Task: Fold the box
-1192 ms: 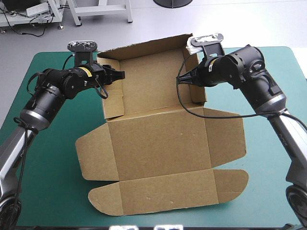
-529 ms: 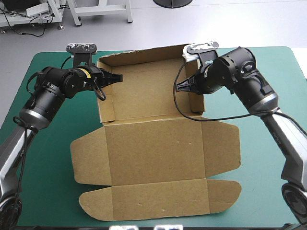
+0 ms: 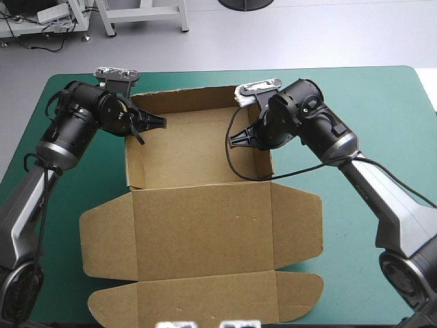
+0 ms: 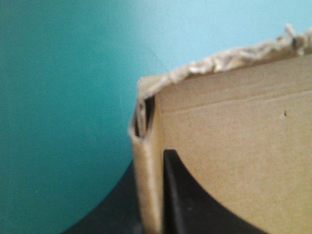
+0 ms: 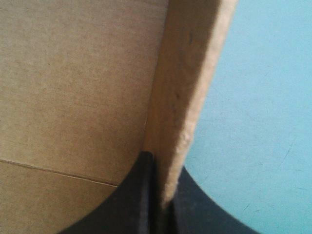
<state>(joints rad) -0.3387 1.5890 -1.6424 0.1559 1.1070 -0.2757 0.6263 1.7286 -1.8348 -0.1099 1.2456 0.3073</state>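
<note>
Two end effectors hold the box (image 3: 205, 225), one on each of its raised side walls. The box is held above the teal-green worktop (image 3: 369, 109). Its tray half is toward the far edge with its walls standing, and its lid (image 3: 205, 273) hangs open above the cover toward the near edge, side flaps and rounded front flap spread out.

The left end effector (image 3: 156, 121) is at the tray's far-left corner, clenched on the left wall (image 3: 131, 160). In the left wrist view the brown board (image 4: 234, 136) stands edge-on between the black fingers (image 4: 195, 204) of that end effector (image 4: 148, 168). The box's corner is just ahead of them, its upper edge frayed and pale, and the worktop (image 4: 58, 97) lies on the box's outer side.

The right end effector (image 3: 239, 140) is inside the tray, against the right wall (image 3: 263, 164), and grips it. In the right wrist view its fingers are all but closed at (image 5: 161, 170), with the wall's edge rising between them. The box's inner face (image 5: 73, 87) is on one side of the wall and the worktop (image 5: 263, 122) on the other.
</note>
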